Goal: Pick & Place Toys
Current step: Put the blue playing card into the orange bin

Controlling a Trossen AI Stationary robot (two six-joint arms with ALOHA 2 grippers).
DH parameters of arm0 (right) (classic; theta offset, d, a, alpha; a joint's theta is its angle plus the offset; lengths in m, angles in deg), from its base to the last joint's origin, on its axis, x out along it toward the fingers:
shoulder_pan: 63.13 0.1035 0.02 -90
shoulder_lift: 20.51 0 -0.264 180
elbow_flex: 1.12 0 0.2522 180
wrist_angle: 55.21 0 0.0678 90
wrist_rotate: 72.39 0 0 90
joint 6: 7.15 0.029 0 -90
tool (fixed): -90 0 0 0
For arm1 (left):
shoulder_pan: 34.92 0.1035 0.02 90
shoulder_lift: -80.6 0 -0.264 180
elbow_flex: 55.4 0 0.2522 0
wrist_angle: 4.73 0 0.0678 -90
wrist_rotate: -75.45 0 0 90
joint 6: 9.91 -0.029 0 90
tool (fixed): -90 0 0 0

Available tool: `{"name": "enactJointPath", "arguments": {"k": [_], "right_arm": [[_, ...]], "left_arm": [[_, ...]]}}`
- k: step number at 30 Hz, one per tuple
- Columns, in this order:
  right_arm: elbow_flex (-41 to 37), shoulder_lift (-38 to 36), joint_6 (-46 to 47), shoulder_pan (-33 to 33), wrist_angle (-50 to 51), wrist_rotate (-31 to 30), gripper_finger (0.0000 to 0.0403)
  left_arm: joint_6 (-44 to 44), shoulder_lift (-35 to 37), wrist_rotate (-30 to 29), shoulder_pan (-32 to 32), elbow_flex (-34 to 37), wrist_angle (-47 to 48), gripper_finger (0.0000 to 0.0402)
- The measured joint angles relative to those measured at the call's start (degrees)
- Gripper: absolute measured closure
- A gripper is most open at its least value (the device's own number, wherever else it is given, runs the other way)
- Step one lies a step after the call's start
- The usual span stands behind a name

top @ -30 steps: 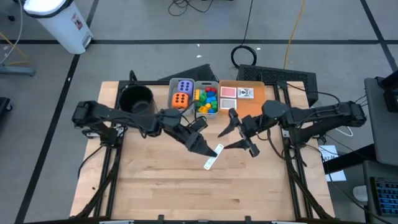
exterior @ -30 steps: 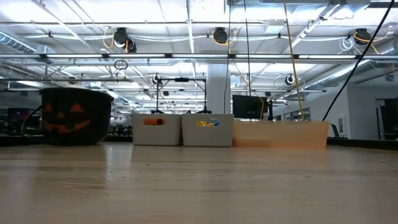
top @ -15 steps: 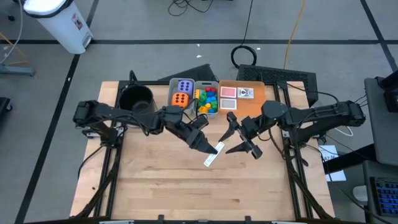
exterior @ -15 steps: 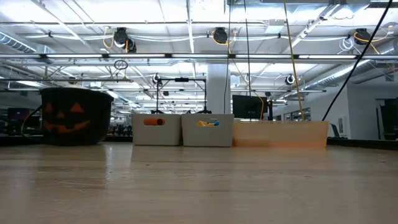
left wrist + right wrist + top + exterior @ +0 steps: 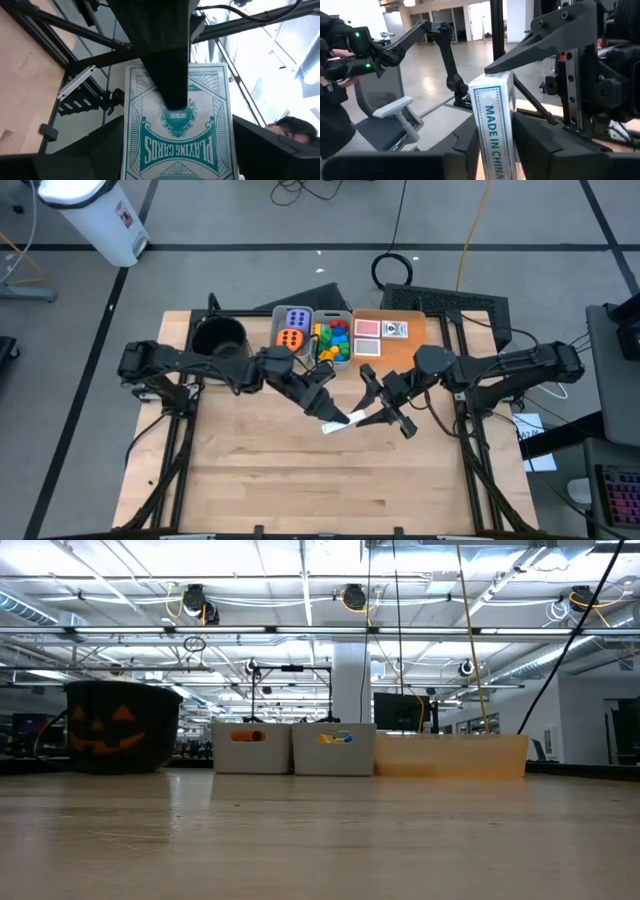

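Two grey bins [image 5: 313, 337] at the bench's [image 5: 250, 480] back: dice [image 5: 292, 330] in one, bricks [image 5: 332, 340] in the other; cards [image 5: 382, 329] on the orange tray [image 5: 400, 350]. Both tools, left [image 5: 327, 415] and right [image 5: 365, 413], pinch one card box [image 5: 337, 424] mid-bench.

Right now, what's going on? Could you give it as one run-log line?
stage: handover above table | left gripper: holds card box | right gripper: closing on same box | bins: dice, bricks inside
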Motion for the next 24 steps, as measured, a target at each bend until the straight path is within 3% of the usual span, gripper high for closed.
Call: {"name": "enactJointPath", "arguments": {"k": [6, 15, 24], "right_arm": [[0.0, 0.2, -0.7, 0.0, -0.7, 0.0, 0.0349], [0.0, 0.1, 0.6, -0.1, -1.3, -0.1, 0.0342], [0.0, -0.7, 1.3, -0.4, -0.9, -0.5, 0.0343]], "left_arm": [[-0.1, 0.0, 0.0, 0.0, 0.0, -0.3, 0.0086], [-0.3, 0.0, -0.8, 0.6, 0.0, -0.2, 0.001], [-3.0, 0.0, 2.1, 3.9, 0.0, -4.4, 0.0011]]}}
